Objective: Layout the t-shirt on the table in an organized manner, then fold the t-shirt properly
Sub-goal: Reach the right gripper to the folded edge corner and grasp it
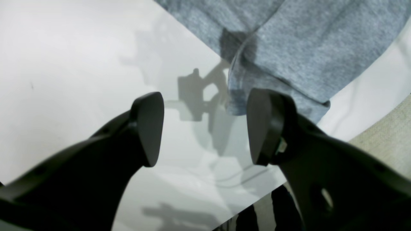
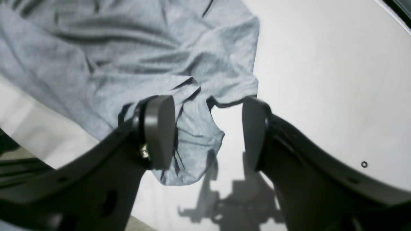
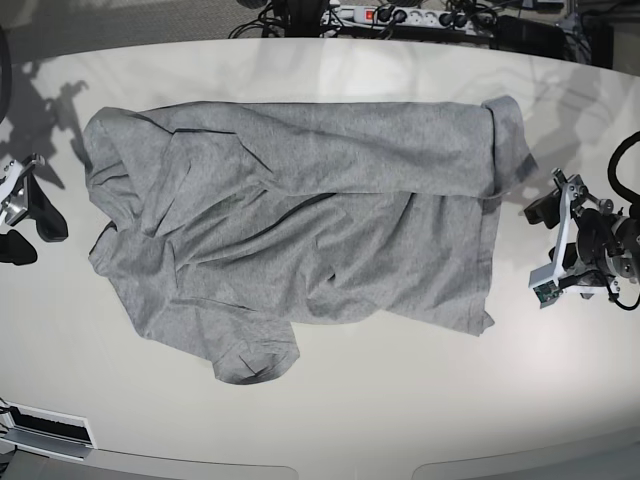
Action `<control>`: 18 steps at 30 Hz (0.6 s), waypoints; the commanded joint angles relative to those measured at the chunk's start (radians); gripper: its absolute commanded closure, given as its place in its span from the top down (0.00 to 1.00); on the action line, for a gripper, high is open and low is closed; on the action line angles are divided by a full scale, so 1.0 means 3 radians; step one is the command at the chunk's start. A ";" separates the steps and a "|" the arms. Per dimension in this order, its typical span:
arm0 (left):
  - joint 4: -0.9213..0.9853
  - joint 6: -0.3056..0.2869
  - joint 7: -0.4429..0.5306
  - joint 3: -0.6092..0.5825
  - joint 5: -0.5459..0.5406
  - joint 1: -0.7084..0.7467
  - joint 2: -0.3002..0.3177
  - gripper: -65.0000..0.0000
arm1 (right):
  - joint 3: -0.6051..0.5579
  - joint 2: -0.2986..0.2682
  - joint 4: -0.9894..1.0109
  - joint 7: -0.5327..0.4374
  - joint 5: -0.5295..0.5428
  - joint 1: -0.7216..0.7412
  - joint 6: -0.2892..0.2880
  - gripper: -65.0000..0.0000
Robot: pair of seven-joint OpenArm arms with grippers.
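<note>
The grey t-shirt (image 3: 300,220) lies spread across the off-white table (image 3: 400,400), wrinkled, with folds along its top and left side and no lettering showing. In the base view my right gripper (image 3: 30,232) sits just left of the shirt's edge. The right wrist view has it (image 2: 208,131) open, one finger (image 2: 159,131) over a crumpled flap of the shirt (image 2: 192,144) that rests on the table. My left gripper (image 3: 545,250) is off the shirt's right edge. Up close it (image 1: 205,128) is open and empty, a shirt corner (image 1: 276,48) lying just beyond its fingertips.
A power strip and cables (image 3: 400,15) run behind the table's far edge. A white fixture (image 3: 45,430) sits at the front left corner. The table's curved edge and beige floor (image 1: 385,134) lie close beside the left gripper. A small ring mark (image 2: 363,164) is on the tabletop.
</note>
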State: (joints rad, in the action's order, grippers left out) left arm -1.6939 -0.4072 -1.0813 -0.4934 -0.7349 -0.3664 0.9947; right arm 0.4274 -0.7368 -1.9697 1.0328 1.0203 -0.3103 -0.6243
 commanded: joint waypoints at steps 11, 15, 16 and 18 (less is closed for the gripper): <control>0.0130 -0.0053 -0.0070 0.0042 -0.0083 0.0296 0.0065 0.62 | 0.0037 0.0515 0.0151 0.0411 0.0118 -0.0360 -0.0246 0.54; 0.0301 0.0065 -0.0058 0.0079 0.0005 0.0327 0.0065 0.62 | 0.0037 0.0704 0.0582 0.0134 0.0033 -0.0355 -0.0237 0.59; 0.0360 0.0066 -0.0057 0.0123 0.0005 0.0327 0.0064 0.62 | 0.0037 0.0740 0.0711 0.0084 0.0023 -0.0340 -0.0238 0.60; 0.0473 0.0066 -0.0047 0.0267 -0.0025 0.0327 0.0064 0.62 | 0.0037 0.0791 0.0982 0.0071 -0.0043 -0.0257 -0.0239 0.61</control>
State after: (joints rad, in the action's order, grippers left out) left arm -1.5455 -0.3927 -1.0988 -0.4309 -0.7372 -0.2478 0.9852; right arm 0.4282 -0.4805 -1.6573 1.0729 0.9882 -0.3954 -0.6922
